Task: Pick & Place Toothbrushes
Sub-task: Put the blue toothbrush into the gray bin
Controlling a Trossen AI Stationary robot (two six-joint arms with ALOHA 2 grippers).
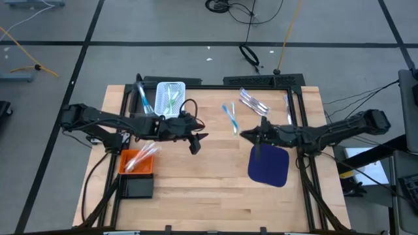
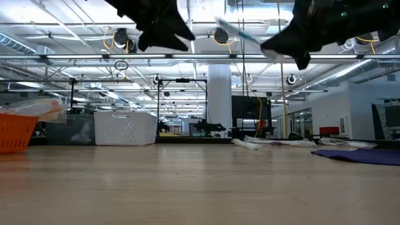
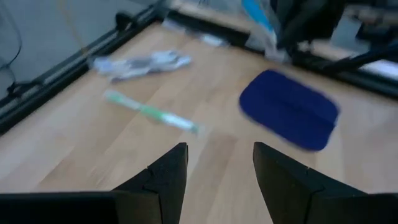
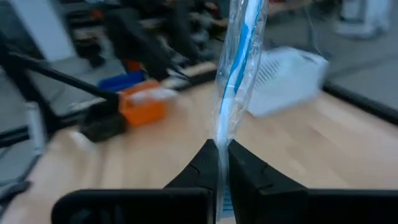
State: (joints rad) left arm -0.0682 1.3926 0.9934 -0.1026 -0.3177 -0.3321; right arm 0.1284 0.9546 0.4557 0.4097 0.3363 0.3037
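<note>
Bare bench (image 1: 215, 196) lies open across the near half. The blue mat (image 1: 269, 166) fills the right middle; orange bin (image 1: 136, 161) and white basket (image 1: 170, 98) block the left. Loose toothbrushes (image 1: 253, 102) clutter the far right.

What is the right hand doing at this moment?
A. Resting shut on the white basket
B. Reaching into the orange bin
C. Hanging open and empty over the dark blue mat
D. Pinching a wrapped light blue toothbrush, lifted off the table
D: in the right wrist view the right hand has its fingers shut on a wrapped light blue toothbrush, and the low view shows that toothbrush well above the table.
</note>
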